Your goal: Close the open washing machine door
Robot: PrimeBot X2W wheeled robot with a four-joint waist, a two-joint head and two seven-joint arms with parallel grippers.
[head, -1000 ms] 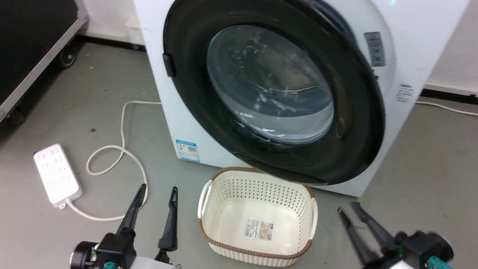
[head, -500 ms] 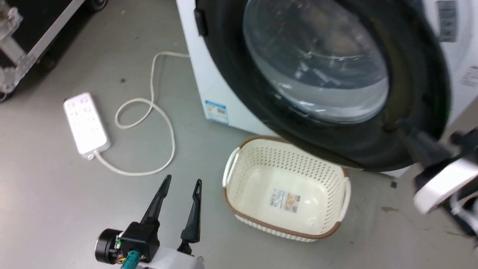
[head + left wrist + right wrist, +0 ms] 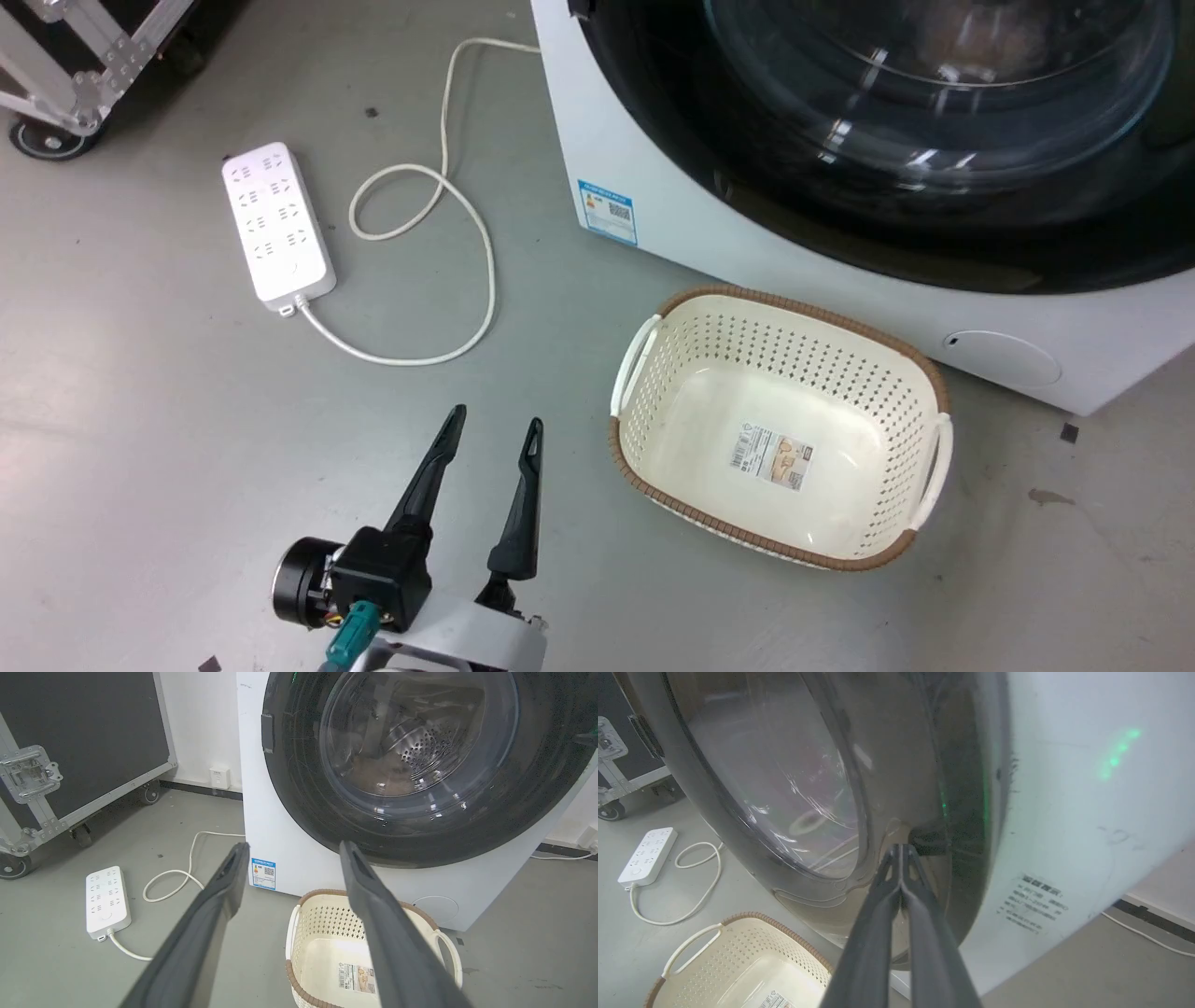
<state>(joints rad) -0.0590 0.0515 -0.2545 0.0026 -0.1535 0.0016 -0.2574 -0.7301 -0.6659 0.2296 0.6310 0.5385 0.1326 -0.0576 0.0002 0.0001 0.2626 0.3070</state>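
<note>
Right gripper has its fingers pressed together, tips up at the black rim of the washing machine door. The door lies close against the washing machine; I cannot tell whether it is latched. Left gripper, fingers spread and holding nothing, hangs out in front of the washing machine, beside the basket at its foot.

Grey floor, white wall

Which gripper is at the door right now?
The right gripper: its fingers are shut together, tips at the black ring of the washing machine door, beside the glass. The left gripper hangs open beside the basket, away from the door.
</note>
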